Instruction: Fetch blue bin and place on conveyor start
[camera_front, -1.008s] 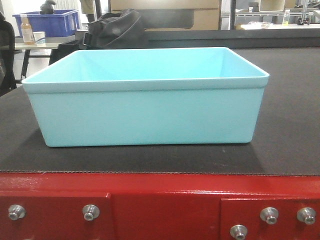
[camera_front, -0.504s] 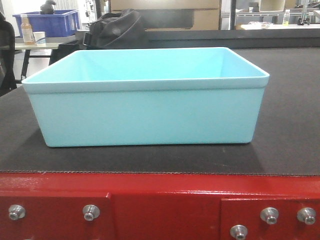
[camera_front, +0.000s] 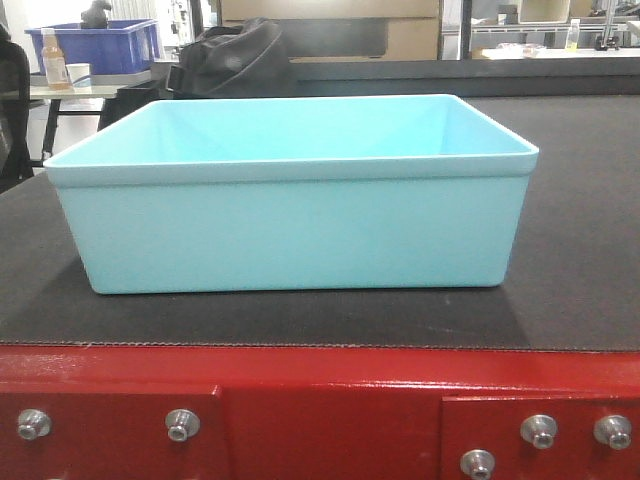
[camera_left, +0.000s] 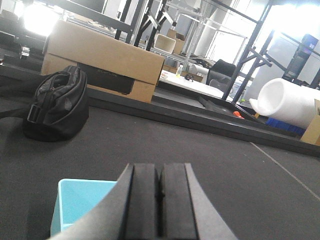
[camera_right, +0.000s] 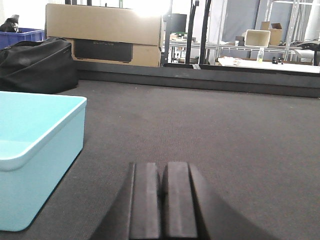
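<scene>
One blue bin (camera_front: 290, 195) sitting upright on the conveyor start (camera_front: 570, 250), just behind the red frame (camera_front: 320, 410).
Both grippers are hanging clear of the bin with pads pressed together, holding nothing: left gripper (camera_left: 160, 200) on its near side, right gripper (camera_right: 161, 200) off its right side over bare belt. Black bag (camera_right: 37, 65) and cardboard box (camera_right: 102, 32) are lying beyond the bin.

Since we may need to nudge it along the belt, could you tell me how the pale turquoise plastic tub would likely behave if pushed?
The pale turquoise plastic tub looks empty, so probably light. Its wide, flat base should resist tipping. The dark textured belt may grip it, so expect dragging rather than free sliding.
</scene>
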